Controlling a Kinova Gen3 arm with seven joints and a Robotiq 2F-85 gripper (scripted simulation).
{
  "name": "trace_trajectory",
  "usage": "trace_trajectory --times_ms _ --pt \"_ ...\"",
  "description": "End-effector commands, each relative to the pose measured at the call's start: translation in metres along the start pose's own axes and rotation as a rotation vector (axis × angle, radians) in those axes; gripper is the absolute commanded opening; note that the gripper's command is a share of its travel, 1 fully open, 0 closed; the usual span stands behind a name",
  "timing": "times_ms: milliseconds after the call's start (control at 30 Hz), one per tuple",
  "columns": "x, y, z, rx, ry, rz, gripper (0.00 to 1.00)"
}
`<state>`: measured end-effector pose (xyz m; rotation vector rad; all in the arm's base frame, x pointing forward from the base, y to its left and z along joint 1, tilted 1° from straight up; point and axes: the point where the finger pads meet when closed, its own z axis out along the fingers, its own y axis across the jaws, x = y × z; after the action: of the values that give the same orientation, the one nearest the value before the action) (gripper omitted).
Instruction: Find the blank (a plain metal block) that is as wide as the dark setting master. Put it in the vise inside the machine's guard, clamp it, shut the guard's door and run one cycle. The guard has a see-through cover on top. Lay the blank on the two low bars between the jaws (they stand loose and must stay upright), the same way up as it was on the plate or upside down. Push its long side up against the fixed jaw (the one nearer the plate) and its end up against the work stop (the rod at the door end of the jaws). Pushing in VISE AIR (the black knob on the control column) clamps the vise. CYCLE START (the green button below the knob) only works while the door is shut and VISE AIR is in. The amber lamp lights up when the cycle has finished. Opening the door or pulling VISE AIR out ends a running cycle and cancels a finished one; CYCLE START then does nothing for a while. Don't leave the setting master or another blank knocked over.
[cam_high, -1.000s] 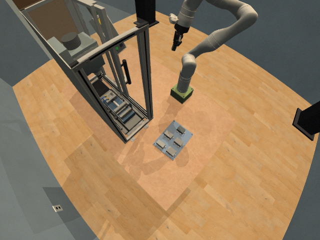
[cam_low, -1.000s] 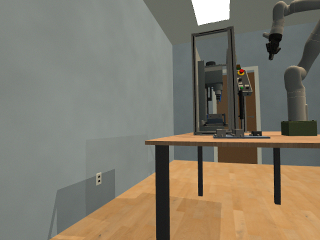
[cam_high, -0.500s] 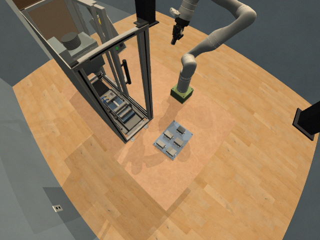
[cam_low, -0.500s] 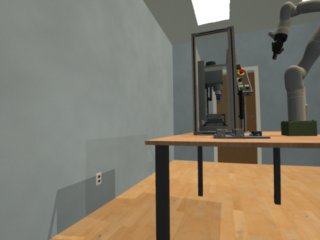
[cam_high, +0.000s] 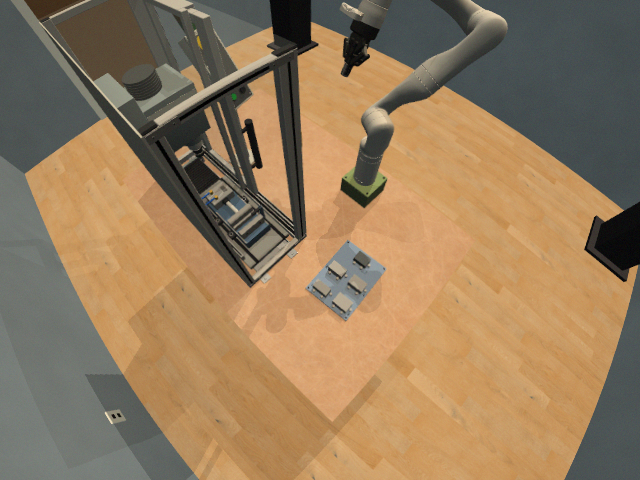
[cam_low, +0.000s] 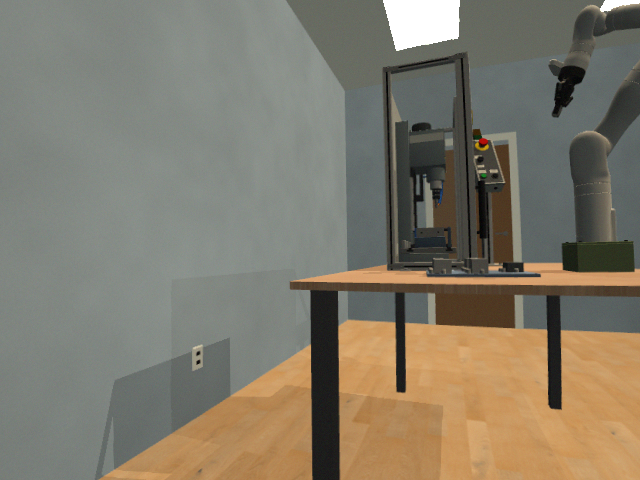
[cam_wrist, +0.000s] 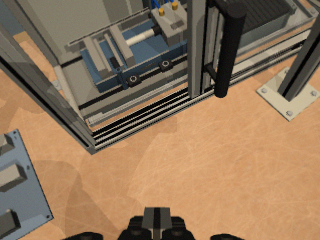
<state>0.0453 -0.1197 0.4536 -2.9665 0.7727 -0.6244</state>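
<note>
My gripper (cam_high: 345, 71) (cam_low: 556, 111) (cam_wrist: 157, 224) is shut and empty, high above the table beside the guard. The dark setting master (cam_high: 361, 259) (cam_low: 513, 267) sits on the blue plate (cam_high: 331, 299). Lighter blanks (cam_high: 337, 270) (cam_high: 356, 284) (cam_high: 342, 302) share that plate, several in all, none seen knocked over. The vise (cam_wrist: 95, 80) shows no blank between the fixed jaw (cam_wrist: 98, 57) and the moving jaw (cam_wrist: 123, 46); thin bars show between them. The door handle (cam_high: 253, 144) (cam_wrist: 230, 50) stands back from the opening; the door is open. The green button (cam_high: 233, 96) (cam_low: 483, 176) sits below a black knob (cam_low: 479, 159).
The guard's front post (cam_high: 292, 139) (cam_wrist: 45, 95) stands between the plate side and the door opening. The spindle head (cam_low: 428, 149) hangs inside the guard above the vise. My green base (cam_high: 363, 187) (cam_low: 597, 256) stands to the right of the guard. A column foot (cam_wrist: 289, 97) is bolted beside the guard.
</note>
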Motion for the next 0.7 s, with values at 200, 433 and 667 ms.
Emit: trace_trajectory --times_ms 200,433,667 --pt "-0.006 0.049 -0.029 0.06 0.077 -0.194 0.1" --pt "-0.006 0.049 -0.029 0.06 0.077 -0.194 0.1" --pt "-0.012 0.097 -0.058 0.12 0.152 -0.387 0.1"
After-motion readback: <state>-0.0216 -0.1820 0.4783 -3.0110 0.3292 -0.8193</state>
